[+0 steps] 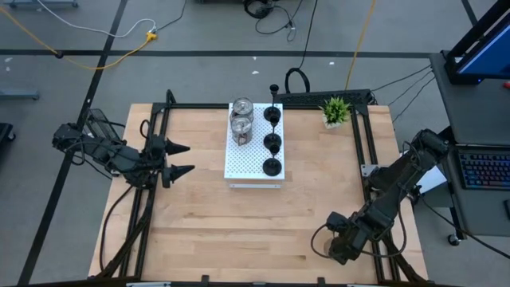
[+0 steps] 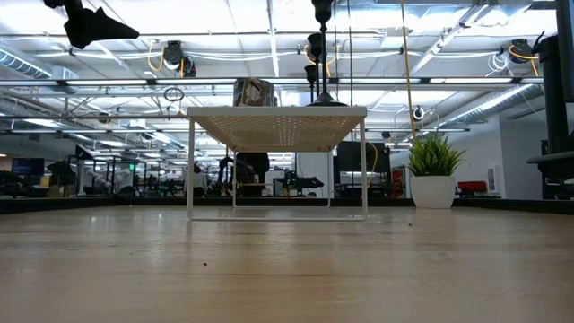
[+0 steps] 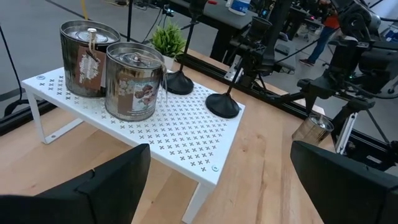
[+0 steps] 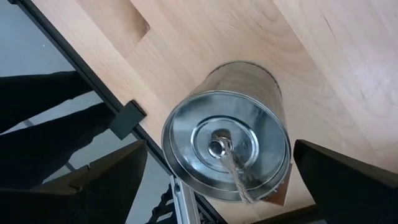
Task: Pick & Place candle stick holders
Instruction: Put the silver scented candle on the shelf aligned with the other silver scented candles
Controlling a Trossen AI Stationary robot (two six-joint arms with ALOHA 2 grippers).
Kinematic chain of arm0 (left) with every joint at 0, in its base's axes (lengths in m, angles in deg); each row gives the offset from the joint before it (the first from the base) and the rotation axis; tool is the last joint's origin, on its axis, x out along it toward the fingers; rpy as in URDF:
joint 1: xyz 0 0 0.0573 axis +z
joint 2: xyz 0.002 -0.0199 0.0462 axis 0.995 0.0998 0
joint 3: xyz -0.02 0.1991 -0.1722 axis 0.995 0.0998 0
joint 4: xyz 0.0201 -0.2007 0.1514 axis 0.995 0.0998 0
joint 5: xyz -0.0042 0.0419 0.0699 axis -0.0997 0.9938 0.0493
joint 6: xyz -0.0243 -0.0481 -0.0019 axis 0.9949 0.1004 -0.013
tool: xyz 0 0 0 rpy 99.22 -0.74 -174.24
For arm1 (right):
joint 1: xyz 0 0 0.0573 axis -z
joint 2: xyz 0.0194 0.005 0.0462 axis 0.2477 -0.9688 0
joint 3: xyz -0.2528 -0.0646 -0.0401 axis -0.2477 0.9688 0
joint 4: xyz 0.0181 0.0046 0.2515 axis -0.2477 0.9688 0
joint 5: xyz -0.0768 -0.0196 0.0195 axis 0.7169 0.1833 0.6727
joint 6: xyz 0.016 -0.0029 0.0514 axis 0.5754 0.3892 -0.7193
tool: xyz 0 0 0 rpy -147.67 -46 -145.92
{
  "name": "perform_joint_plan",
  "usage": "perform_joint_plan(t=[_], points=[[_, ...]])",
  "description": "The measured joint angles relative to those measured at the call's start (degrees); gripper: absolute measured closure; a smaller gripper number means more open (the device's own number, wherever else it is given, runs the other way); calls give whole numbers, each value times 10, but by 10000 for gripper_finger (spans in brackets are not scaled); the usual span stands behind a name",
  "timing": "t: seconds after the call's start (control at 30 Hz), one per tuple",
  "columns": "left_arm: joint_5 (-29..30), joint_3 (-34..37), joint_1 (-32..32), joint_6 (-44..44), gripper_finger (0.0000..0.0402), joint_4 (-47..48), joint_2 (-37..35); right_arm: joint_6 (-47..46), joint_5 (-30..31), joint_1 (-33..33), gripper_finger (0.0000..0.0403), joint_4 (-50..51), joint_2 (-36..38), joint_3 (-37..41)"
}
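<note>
Starting at your left, the left gripper [image 1: 190,159] hovers over the left part of the table [image 1: 239,231], fingers spread and holding nothing, aimed toward the white perforated board [image 1: 249,169] and well apart from it. That arm looks to be waiting.

On the board, a raised shelf on thin legs, five of the six candle stick holders already stand in two rows. The rear silver holder [image 1: 241,108] and the second silver holder [image 1: 241,126] stand close together along its left side. The three black holders [image 1: 272,143] stand in a line along its right side. The front-left patch of the board is bare, and I judge that to be the spot meant for the last piece.

Just beyond the board's rear right corner stands the small potted plant [image 1: 335,110], clear of the likely path.

At your right, the right gripper [image 1: 339,243] is low over the front right of the table. The third silver holder [image 4: 227,149] sits on the wood between its fingers. The jaws are open, with a gap showing on each side of the tin, so it is not gripped.

What is left, as I read it, is to close on this tin, lift it and carry it to the board. On the way in, mind the black holders on the near side and the black frame rail [image 4: 127,118] beside the tin
</note>
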State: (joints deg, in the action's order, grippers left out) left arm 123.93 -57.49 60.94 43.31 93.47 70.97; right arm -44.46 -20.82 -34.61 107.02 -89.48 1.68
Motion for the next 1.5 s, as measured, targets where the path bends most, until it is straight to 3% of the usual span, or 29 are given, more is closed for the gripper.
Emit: perform_joint_plan(t=[0.57,0.9,1.5], points=[[14,0,0,1,7,4,0,7,-3,0,3,-11,0,0],[14,0,0,1,7,5,0,82,-4,0,3,-43,0,0],[12,0,0,0,7,12,0,88,-3,0,3,-54,0,0]])
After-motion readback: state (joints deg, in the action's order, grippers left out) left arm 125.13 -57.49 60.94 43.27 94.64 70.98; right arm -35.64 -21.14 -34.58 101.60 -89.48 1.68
